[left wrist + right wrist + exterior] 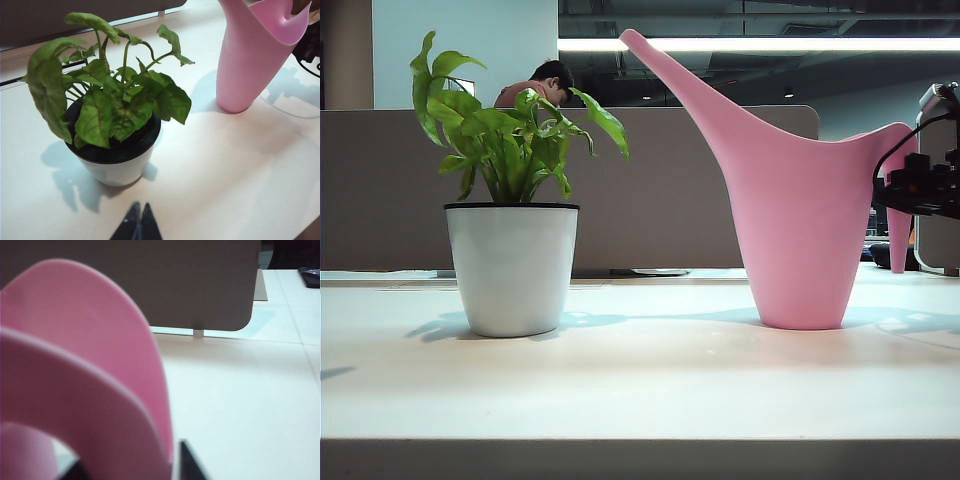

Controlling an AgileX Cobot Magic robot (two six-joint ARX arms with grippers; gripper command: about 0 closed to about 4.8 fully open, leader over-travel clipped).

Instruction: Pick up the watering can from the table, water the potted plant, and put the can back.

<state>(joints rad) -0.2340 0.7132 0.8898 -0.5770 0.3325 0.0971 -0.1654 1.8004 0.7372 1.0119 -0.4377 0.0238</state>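
Note:
The pink watering can [798,225] stands upright on the table [640,390] at the right, its long spout pointing up and left. The potted plant [510,150] stands to its left, apart from it, green leaves over a white pot. My right gripper [127,457] is at the can's curved handle [85,405], one finger on each side; a thin pale gap shows beside one fingertip [186,455], so it reads as open. In the exterior view it is the black gear [923,185] by the handle. My left gripper [139,209] hovers shut and empty near the potted plant [112,107].
A grey partition [650,190] runs along the table's back edge, with a person [542,85] behind it. A dark object [310,277] lies on the far table surface. The table's darker front edge [640,458] is close to the camera.

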